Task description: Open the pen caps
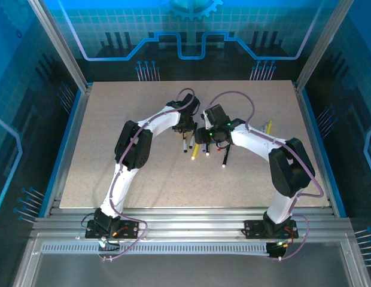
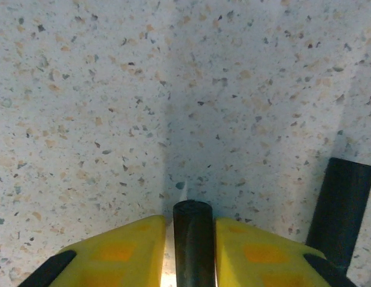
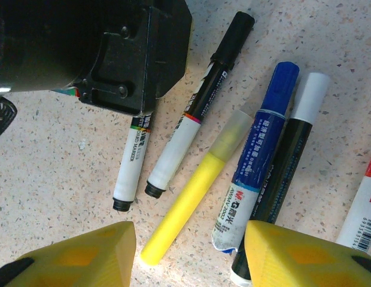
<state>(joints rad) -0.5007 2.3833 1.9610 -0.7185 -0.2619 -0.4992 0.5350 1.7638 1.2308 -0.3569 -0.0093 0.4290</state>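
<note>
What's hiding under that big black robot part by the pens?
A white marker runs under the black robot part. Its bottom end sticks out. Its top end, where the cap would be, is covered, so I can't see it.

Table top: pale speckled board, beige with dark and tan flecks, flat and rectangular.
Near edge: ribbed aluminium rails, with a slotted strip just below.
Corners: slanted metal posts rising at back left and back right.
Walls: blue translucent panels with circuit-line pattern; gear motif at top centre.
Light: cool blue on the walls, neutral on the board, soft shadows.
</note>
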